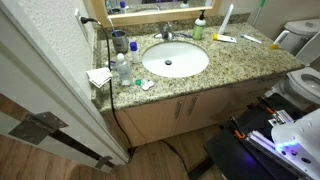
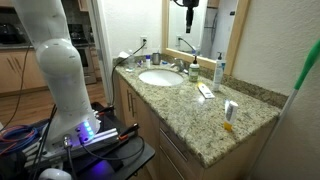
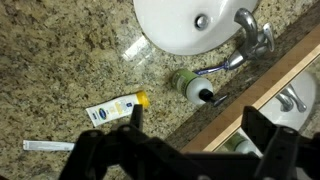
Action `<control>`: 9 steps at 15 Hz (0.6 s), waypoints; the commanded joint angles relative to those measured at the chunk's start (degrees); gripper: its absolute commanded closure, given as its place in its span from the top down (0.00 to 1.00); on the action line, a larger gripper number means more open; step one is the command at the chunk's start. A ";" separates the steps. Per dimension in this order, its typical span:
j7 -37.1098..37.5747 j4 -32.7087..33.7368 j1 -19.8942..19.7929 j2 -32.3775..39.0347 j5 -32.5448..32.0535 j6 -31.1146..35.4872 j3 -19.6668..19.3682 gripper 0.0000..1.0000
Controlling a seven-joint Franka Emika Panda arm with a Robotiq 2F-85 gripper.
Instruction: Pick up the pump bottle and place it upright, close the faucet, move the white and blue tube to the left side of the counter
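Wide pincer (image 3: pixel 193 128) over the bench (image 3: pixel 60 60)
The pincer is spread wide and holds nothing. The green pump bottle (image 3: pixel 188 87) stands on the speckled bench, just beside the faucet (image 3: pixel 250 35) and near the white sink (image 3: pixel 165 25).

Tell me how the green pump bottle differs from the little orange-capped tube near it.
The pump bottle is light green; the orange-capped tube is white with a blue mark. The bottle stands upright; the tube lies flat. The bottle sits beside the faucet, the tube farther from it. Both rest on the granite counter, same side of the sink.
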 commanded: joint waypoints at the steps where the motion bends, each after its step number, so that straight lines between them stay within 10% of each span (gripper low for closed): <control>1: 0.04 -0.02 -0.76 -0.03 0.08 -0.12 0.61 1.00; 6: -14.68 7.46 -2.85 7.33 0.37 -10.11 -1.75 1.00; 9: -7.41 13.38 -3.74 13.44 -5.12 -5.65 -2.96 1.00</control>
